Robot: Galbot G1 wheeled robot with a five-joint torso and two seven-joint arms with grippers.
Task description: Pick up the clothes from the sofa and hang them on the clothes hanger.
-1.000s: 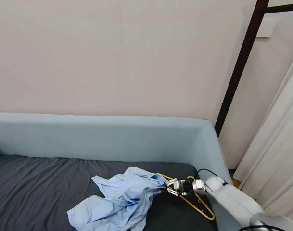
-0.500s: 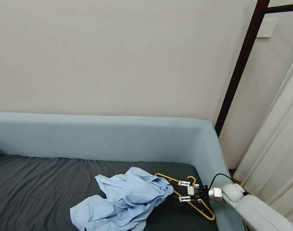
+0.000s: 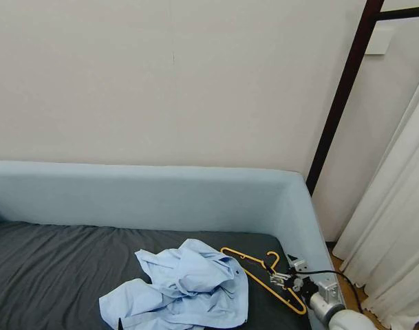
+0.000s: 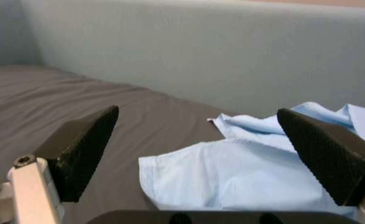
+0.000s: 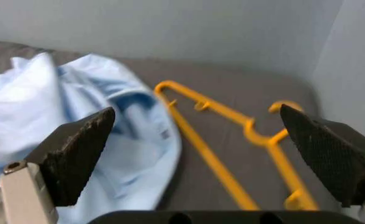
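A crumpled light blue shirt [image 3: 185, 289] lies on the sofa's dark grey seat [image 3: 51, 268]. A yellow hanger [image 3: 259, 275] lies flat just right of it, its near end touching the shirt's edge. My right gripper [image 3: 283, 273] hovers low over the hanger's hook end, close to the sofa's right arm. In the right wrist view it [image 5: 196, 112] stands open with nothing between its fingers, facing the hanger [image 5: 232, 140] and the shirt [image 5: 76, 121]. My left gripper [image 4: 197, 112] is open too, just above the seat, with the shirt [image 4: 251, 168] straight ahead.
The pale blue backrest [image 3: 147, 196] runs along the wall and the sofa's right arm [image 3: 298, 213] closes that end. A dark rack pole [image 3: 340, 96] rises beyond that arm, with a white curtain [image 3: 395, 227] further right. The left of the seat is bare.
My right arm has drawn back to the right, from the shirt's edge to the hanger's hook end. The shirt has settled flatter on the seat.
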